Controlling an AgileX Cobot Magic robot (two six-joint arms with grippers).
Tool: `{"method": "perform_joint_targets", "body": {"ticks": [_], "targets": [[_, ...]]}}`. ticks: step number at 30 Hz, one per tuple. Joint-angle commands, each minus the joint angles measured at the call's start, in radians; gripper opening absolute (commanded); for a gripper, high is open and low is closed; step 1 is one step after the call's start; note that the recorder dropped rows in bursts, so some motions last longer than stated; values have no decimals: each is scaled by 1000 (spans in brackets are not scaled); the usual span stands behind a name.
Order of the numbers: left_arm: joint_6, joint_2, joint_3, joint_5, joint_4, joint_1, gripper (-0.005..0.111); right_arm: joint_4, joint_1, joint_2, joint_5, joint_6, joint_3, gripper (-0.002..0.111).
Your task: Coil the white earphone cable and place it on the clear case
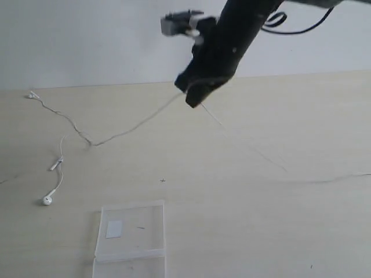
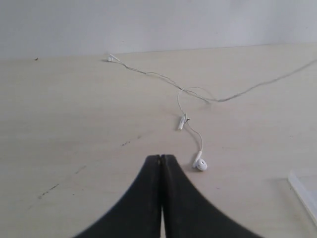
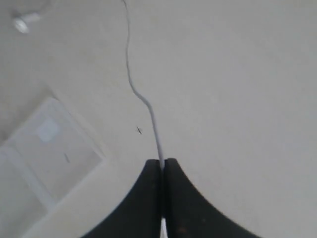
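Presently the right gripper (image 3: 161, 162) hangs above a pale beige tabletop (image 1: 278, 226), its black jaws clenched on the thin white earphone cable (image 3: 153, 124) partway along its length. From those jaws the wire sags away to the table. One white earbud (image 2: 200, 164) lies just ahead of the left gripper (image 2: 161, 158), whose jaws are pressed together on nothing. The flat clear plastic case (image 1: 139, 231) rests on the table, below and off to one side of the right jaws.

The cable looks feather-light, limp and prone to tangling. Holds near the inline remote (image 2: 182, 122) or the earbud seem the surest. Open tabletop surrounds both pairs of jaws, and the wall (image 1: 87, 40) stands well beyond them.
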Motion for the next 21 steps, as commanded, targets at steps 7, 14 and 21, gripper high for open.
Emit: {"method": "perform_joint_targets", "body": {"ticks": [7,14,21], "targets": [[-2,-5,3,-9,-6,5,0,71,1,-418,-141,-45,-9,0],[-2,-5,3,-9,-6,5,0,64,1,-573,-418,-72,-9,0],[-2,-5,3,-9,-6,5,0,70,1,-554,-418,-72,-9,0]]}}
